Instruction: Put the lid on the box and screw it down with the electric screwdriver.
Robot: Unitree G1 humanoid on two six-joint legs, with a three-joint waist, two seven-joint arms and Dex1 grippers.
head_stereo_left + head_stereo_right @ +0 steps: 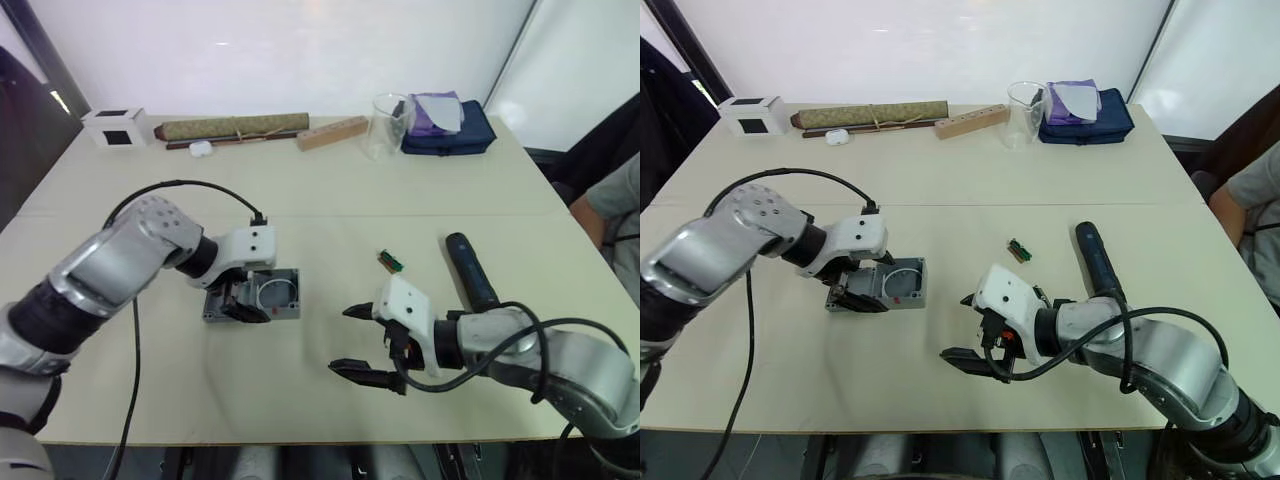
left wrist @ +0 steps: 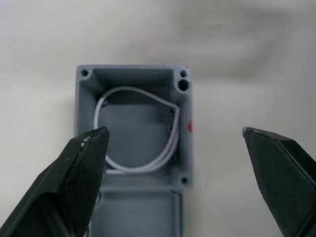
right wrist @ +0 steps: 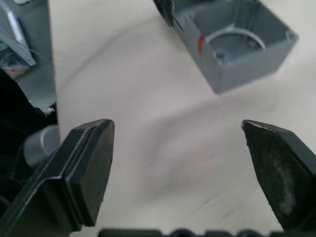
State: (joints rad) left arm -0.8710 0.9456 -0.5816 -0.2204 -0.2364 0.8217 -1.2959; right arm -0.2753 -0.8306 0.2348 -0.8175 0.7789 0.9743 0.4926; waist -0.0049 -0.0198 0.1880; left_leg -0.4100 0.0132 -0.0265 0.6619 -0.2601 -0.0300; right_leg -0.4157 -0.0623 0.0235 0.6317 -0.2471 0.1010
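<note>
One box (image 1: 277, 293), one electric screwdriver (image 1: 471, 271)

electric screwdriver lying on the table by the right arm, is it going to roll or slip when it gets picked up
The electric screwdriver looks like a smooth round cylinder lying flat on the table, so a sideways nudge would probably roll it. Its thick dark body seems rigid and likely fairly heavy for its size. The open right end effector would probably hold best across the barrel.

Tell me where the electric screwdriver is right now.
The electric screwdriver lies flat on the table's right side, just behind the right gripper and right of the small green bit holder.
</note>
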